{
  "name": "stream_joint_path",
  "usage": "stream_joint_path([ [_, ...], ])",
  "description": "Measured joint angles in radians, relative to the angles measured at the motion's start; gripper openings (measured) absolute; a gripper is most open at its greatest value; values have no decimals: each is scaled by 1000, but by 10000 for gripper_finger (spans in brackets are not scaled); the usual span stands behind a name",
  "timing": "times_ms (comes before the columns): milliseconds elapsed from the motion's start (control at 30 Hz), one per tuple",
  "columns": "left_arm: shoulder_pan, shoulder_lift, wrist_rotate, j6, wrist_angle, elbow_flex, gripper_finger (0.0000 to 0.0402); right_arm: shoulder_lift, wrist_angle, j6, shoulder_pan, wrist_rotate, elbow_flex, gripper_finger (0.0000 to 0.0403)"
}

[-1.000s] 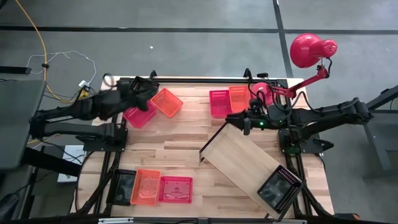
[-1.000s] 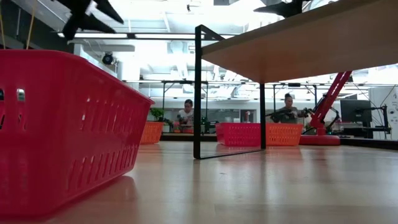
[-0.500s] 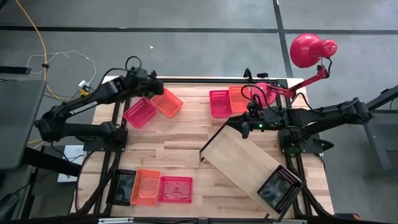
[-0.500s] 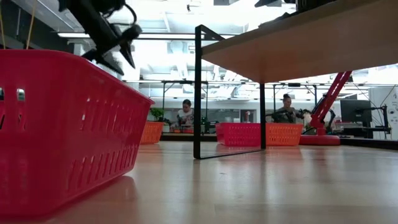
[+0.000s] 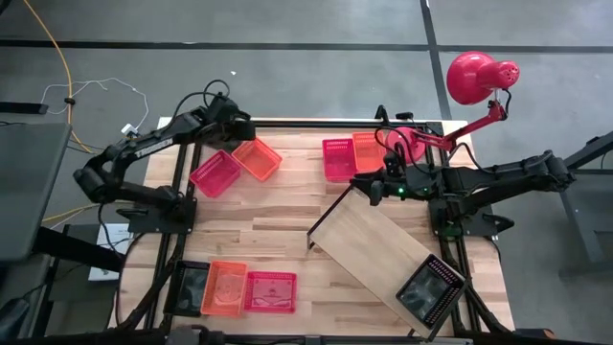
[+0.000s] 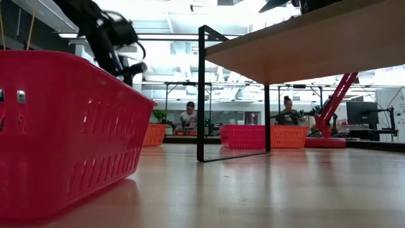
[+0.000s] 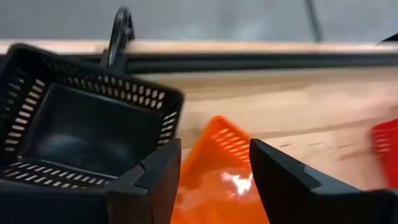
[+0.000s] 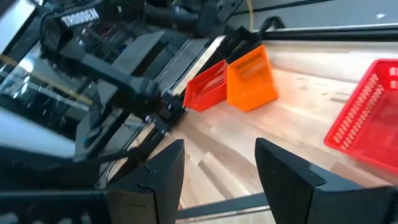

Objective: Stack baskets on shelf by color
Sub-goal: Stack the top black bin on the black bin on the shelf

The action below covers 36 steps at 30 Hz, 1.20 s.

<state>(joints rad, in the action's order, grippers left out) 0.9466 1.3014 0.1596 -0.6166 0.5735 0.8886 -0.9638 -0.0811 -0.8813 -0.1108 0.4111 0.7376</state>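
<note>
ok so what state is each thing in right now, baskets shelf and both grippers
left gripper: open, empty, above the far-left orange basket
right gripper: open, empty, over the shelf's far end
shelf: lying diagonally on the table, bearing one black basket at its near end
far-left black basket: upright, empty
near-left row of baskets: upright on the table, side by side

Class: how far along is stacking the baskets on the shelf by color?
Barely begun. Done: one black basket seems to sit on the shelf. In hand: nothing; left gripper, jaws open, hovers by another black basket; right gripper, jaws open, is at the shelf's far end. Left: the red and orange baskets lie unstacked on the tabletop.
</note>
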Motion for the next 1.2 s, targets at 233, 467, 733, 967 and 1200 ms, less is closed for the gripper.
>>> stream_joint_path([
  [233, 44, 154, 0, 39, -40, 0, 179, 0, -1, -62, 0, 76, 0, 184],
  [467, 51, 238, 4, 45, -99, 0, 179, 0, -5, -98, 0, 97, 0, 184],
  [733, 51, 294, 51, 45, -154, 0, 179, 0, -7, -110, 0, 95, 0, 184],
  [967, 51, 324, 62, 45, -148, 0, 149, 0, -6, -113, -1, 77, 0, 184],
  [1200, 47, 326, 60, 38, -129, 0, 18, 0, -6, -113, -1, 77, 0, 184],
])
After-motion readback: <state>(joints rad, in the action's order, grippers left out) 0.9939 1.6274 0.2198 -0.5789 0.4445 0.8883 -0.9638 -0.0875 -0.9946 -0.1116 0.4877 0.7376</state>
